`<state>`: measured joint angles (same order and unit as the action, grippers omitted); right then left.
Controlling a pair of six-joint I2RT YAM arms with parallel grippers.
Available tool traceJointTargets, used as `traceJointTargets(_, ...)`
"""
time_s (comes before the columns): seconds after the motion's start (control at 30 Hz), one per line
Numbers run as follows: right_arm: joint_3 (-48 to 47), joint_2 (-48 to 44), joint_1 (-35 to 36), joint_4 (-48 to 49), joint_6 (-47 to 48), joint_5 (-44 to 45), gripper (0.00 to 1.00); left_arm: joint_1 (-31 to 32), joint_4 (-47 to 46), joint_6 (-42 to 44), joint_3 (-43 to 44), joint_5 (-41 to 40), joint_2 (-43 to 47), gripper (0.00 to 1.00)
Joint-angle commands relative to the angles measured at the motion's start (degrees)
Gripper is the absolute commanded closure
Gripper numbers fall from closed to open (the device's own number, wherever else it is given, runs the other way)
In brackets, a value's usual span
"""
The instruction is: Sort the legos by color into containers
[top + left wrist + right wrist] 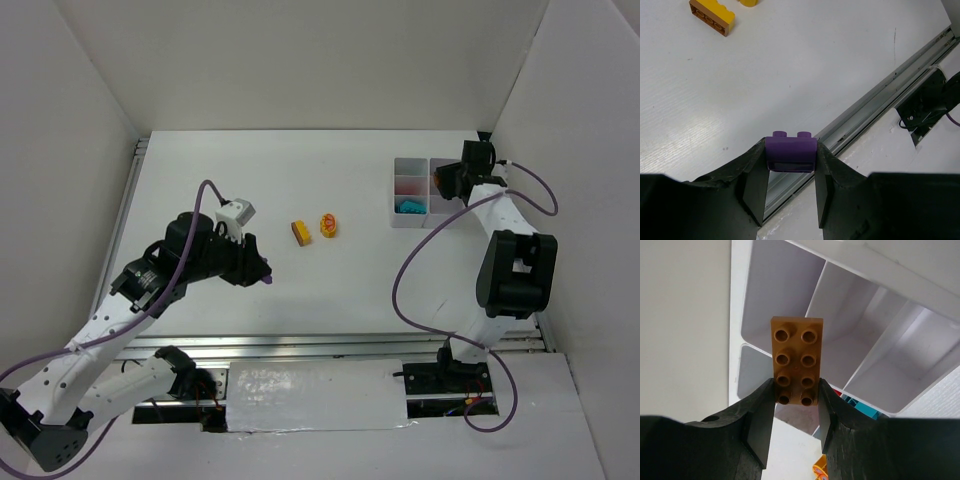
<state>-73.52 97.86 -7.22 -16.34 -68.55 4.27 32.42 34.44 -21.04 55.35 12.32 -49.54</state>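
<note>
On the desk I see the tray at far right, with cyan bricks in its near-left cell. My right jaws, at the tray, clamp an orange-brown brick. My left jaws clamp a purple brick.

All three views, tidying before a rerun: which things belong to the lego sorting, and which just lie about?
Job: purple lego, brown lego, yellow brick, round yellow piece, cyan legos, organiser tray.
Lying about: silvery sheet, purple cables.

Yellow-orange legos: three. Purple lego: one. Cyan legos: at least two. Tray: one. Left end effector, right end effector: two.
</note>
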Motion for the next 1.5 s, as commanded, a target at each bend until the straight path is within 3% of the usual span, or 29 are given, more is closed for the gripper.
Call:
traceJointTargets(0.0, 0.39, -1.62, -0.77, 1.66, -0.35, 2.06, 0.84, -0.34, -1.65, 0.91, 0.02, 0.87, -0.3, 1.0)
traceJointTargets(0.17, 0.91, -1.18, -1.65, 2.18, 0.09, 0.92, 0.74, -0.43, -1.65, 0.91, -0.07, 1.04, -0.3, 1.0)
traceJointTargets(0.27, 1.71, -1.54, -1.65, 2.45, 0.09, 0.82, 0.62, -0.43, -1.74, 1.0, 0.02, 1.13, -0.38, 1.0)
traceJointTargets(0.53, 3.47, -2.06, -1.83, 4.12, 0.61, 0.12, 0.56, -0.43, -1.65, 1.09, -0.07, 1.04, -0.38, 1.0)
traceJointTargets(0.57, 3.38, -1.98, -1.74, 4.12, 0.61, 0.12, 0.5, -0.52, -1.65, 1.0, -0.07, 1.13, -0.38, 1.0)
traceJointTargets(0.77, 1.45, -1.54, -1.83, 3.16, 1.23, 0.03, 0.37, -0.52, -1.65, 1.09, 0.02, 1.39, -0.56, 1.0)
traceJointTargets(1.0, 1.97, -5.47, -1.48, 5.33, 5.0, -3.64, 0.37, -1.13, -1.83, 0.65, 0.11, 1.31, -0.12, 1.0)
traceJointTargets(1.07, 4.33, -8.03, -0.34, 8.67, 10.26, -11.27, 0.36, -2.44, -2.88, 0.03, 0.19, 2.88, 0.41, 1.0)
traceJointTargets(1.1, 5.65, -10.82, 0.1, 15.22, 12.98, -16.18, 0.34, -3.06, -3.49, -0.32, 0.37, 6.11, 0.67, 1.0)
traceJointTargets(1.17, 11.27, -13.48, 2.46, 28.2, 20.02, -36.1, 0.24, -4.55, -6.47, -1.9, 0.81, 11.3, 0.58, 1.0)
traceJointTargets(1.2, 12.86, -15.58, 3.87, 32.73, 22.3, -44.18, 0.09, -4.74, -7.79, -3.73, 0.98, 16.2, 0.58, 1.0)
traceJointTargets(1.23, 15.74, -16.64, 5.8, 35.99, 25.63, -51.57, 0.0, -4.83, -9.63, -4.97, 0.99, 18.68, 0.41, 1.0)
traceJointTargets(1.27, 16.64, -17.87, 10.95, 37.42, 27.23, -61.39, 0.01, -5.0, -13.39, -6.2, 1.16, 20.97, 0.06, 1.0)
traceJointTargets(1.33, 17.87, -22.87, 17.12, 30.96, 36.53, -64.82, 0.0, -5.0, -16.4, -9.89, 1.95, 27.22, -1.52, 1.0)
traceJointTargets(1.37, 19.01, -26.81, 23.59, 28.84, 38.82, -64.31, 0.0, -5.0, -18.85, -10.94, 3.0, 28.8, -2.74, 1.0)
traceJointTargets(1.43, 22.79, -30.08, 29.26, 30.56, 40.0, -64.56, 0.0, -5.09, -21.68, -13.41, 3.8, 33.64, -3.54, 1.0)
traceJointTargets(1.47, 24.72, -31.23, 31.37, 38.32, 37.81, -66.05, 0.0, -5.0, -25.08, -14.29, 3.97, 34.69, -3.9, 1.0)
